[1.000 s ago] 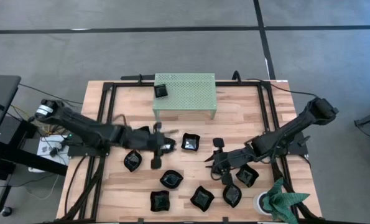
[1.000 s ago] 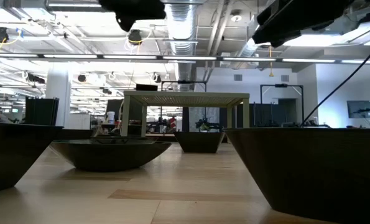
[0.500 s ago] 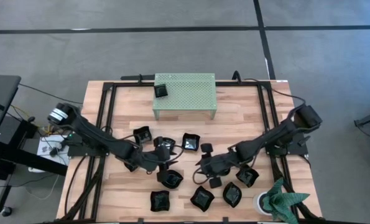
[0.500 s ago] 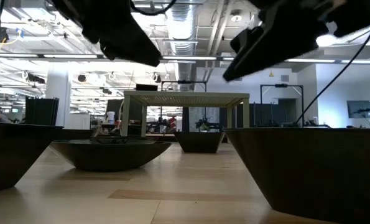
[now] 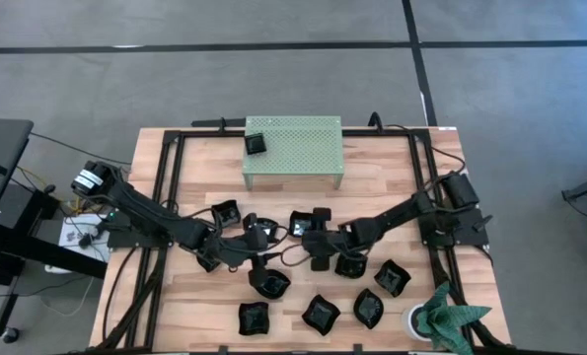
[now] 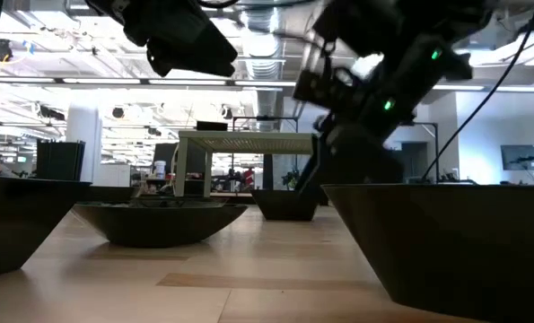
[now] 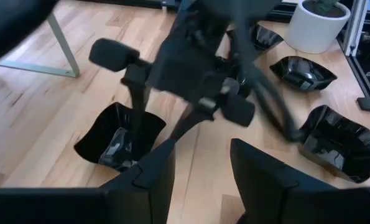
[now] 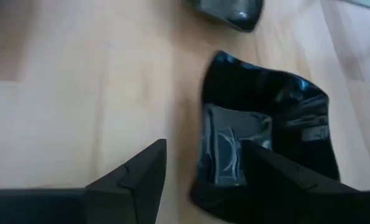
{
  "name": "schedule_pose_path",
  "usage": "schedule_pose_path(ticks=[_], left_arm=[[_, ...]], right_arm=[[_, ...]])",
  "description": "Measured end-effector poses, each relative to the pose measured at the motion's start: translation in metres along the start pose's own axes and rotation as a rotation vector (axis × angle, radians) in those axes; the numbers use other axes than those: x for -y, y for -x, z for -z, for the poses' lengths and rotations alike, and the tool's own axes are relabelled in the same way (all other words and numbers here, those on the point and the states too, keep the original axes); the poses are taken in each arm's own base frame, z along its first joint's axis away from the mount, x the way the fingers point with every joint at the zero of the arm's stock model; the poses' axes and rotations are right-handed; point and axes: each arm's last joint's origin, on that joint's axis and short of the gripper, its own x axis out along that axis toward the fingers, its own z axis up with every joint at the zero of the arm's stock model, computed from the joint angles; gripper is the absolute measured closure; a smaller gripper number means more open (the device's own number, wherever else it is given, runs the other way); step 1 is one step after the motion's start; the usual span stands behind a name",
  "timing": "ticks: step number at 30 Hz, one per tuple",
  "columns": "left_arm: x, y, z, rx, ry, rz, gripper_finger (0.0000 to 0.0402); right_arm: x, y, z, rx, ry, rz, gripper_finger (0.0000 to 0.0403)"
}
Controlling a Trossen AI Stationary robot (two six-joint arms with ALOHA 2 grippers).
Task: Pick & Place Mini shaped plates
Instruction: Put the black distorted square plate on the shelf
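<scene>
Both grippers over mid-table, the right one low and the left higher, jaws apart, nothing held.

Right gripper (image 5: 316,239) straddles the near rim of a glossy black square mini plate (image 8: 265,146), fingers spread, not clamped. Left gripper (image 5: 256,237) hovers just beside it with fingers (image 7: 147,180) parted. More glossy black mini plates (image 5: 321,313) lie scattered on the wooden table (image 5: 392,168); one (image 5: 255,144) sits atop the pale green perforated metal stand (image 5: 303,143).

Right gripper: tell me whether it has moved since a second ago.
Yes. In the high view the right gripper has swung toward the left arm and nearer the green stand, now open beside a square black plate.
</scene>
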Motion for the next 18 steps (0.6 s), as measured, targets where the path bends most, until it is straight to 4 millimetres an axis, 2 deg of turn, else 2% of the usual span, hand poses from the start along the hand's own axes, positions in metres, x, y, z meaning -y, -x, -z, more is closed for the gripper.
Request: schedule_pose_path(ticks=[7,16,18], left_arm=[[0.001,0.002,-0.001,0.006,0.001,0.007,0.0245],[0.005,0.004,0.0,0.007,0.019,0.019,0.0245],[0.005,0.005,0.0,0.007,0.023,0.022,0.0245]], right_arm=[[0.013,-0.005,-0.001,-0.002,-0.031,0.031,0.0242],[0.013,-0.004,-0.002,0.002,0.011,0.022,0.0385],[0.014,-0.004,-0.003,-0.001,0.011,0.024,0.0395]])
